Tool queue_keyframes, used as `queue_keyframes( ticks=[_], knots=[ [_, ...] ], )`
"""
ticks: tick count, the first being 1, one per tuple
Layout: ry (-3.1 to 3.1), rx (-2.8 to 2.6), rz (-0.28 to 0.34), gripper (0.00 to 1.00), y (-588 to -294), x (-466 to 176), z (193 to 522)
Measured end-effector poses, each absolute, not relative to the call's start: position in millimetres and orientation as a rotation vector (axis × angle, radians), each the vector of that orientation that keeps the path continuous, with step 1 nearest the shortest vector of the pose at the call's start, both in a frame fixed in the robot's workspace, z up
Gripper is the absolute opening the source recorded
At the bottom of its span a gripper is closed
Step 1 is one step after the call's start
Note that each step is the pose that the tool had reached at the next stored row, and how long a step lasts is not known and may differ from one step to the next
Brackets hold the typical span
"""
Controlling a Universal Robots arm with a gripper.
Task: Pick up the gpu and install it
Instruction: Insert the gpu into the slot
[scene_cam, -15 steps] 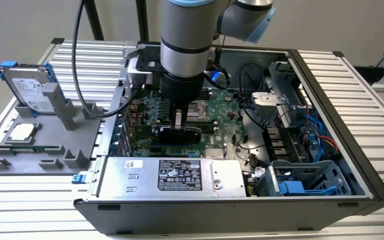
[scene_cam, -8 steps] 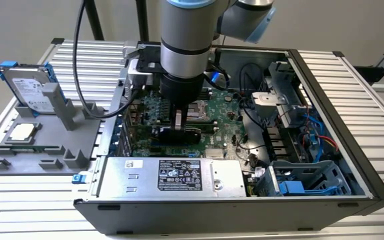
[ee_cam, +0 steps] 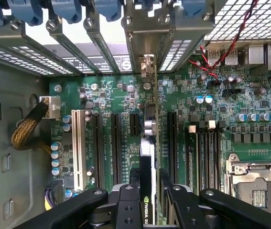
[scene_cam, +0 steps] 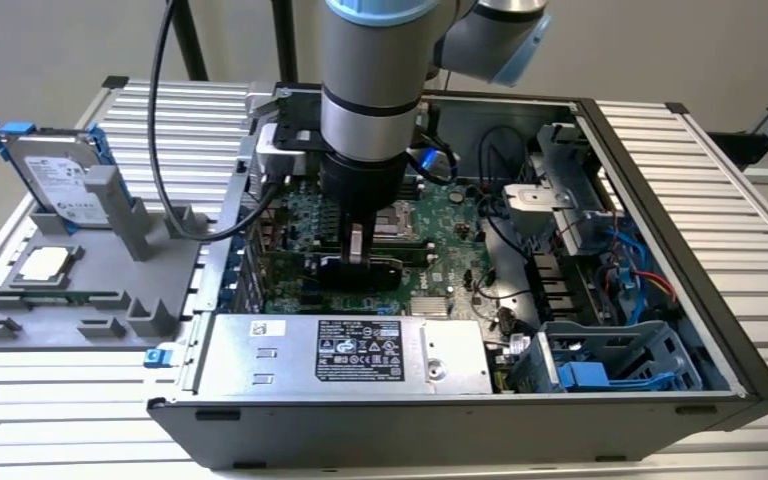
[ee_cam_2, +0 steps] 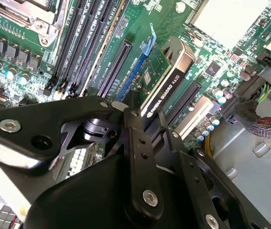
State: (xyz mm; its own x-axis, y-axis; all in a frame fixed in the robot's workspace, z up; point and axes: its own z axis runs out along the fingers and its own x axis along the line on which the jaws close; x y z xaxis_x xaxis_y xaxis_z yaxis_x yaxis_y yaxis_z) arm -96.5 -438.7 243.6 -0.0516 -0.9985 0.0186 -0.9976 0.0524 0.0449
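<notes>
- Slatted metal counter (scene_cam: 704, 170) carries an open computer case (scene_cam: 704, 400) and a grey parts holder (scene_cam: 91, 300), with a hard drive (scene_cam: 57, 175) upright in it.
- End effector (ee_cam_2: 145, 121) is down inside the case, clenched on the gpu (ee_cam_2: 166, 78).
- Gpu stands on edge over the motherboard (ee_cam: 269, 100), in line with an expansion slot (ee_cam: 172, 138), bracket toward the rear openings.

Silver hard drive (scene_cam: 53, 172) upright on grey fixture (scene_cam: 84, 280) beside open computer case (scene_cam: 704, 330).
</notes>
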Motion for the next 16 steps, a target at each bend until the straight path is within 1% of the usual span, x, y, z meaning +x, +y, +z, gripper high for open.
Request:
queue_keyframes(
  ticks=[11, 12, 16],
  knots=[
    [-2.247, 2.133, -0.031, 0.0, -438.7, -96.4, 243.0],
    [-2.247, 2.133, -0.031, 1.0, -438.7, -96.4, 243.0],
    [-2.246, 2.132, -0.031, 1.0, -438.7, -96.4, 243.3]
  ],
)
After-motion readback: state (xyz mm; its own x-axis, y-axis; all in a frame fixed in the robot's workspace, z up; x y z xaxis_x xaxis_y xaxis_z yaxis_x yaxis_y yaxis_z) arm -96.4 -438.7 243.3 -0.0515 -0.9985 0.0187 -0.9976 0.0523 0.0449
